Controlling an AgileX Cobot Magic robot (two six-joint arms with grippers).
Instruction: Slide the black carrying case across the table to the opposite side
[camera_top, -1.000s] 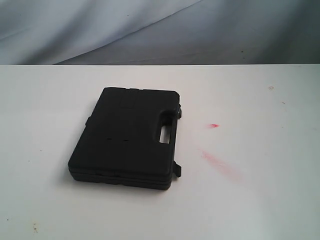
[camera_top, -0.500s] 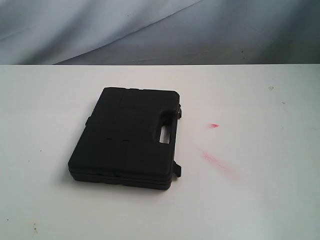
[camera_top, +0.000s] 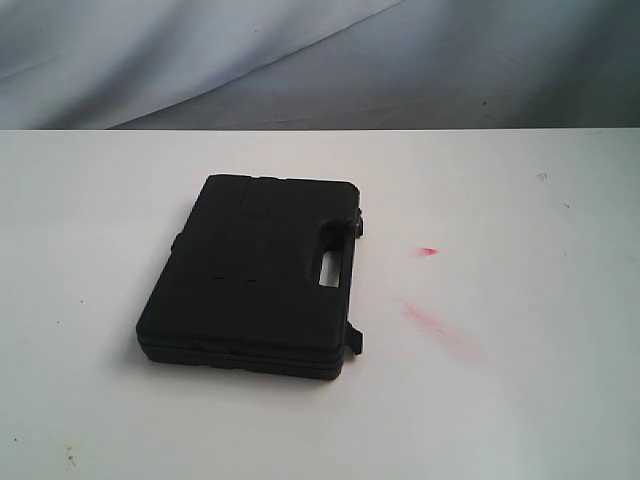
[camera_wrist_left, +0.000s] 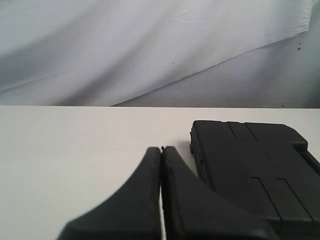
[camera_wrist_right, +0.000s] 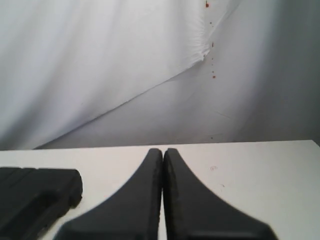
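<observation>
Black carrying case (camera_top: 250, 275): one, shut, lying flat on the white surface (camera_top: 520, 420), left of centre, handle edge toward the right. Its long axis appears to run near-to-far.
Left gripper (camera_wrist_left: 161, 150): one, jaws clenched, empty. The case is just ahead and beside it, so this is judged the nearer arm.
Right gripper (camera_wrist_right: 163, 150): one, jaws clenched, empty, case farther off.
Red smears (camera_top: 432, 322): two, right of the case.

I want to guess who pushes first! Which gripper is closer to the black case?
Left, it seems. The left gripper sits shut right beside the black case; the right gripper, also shut, is farther off.
</observation>
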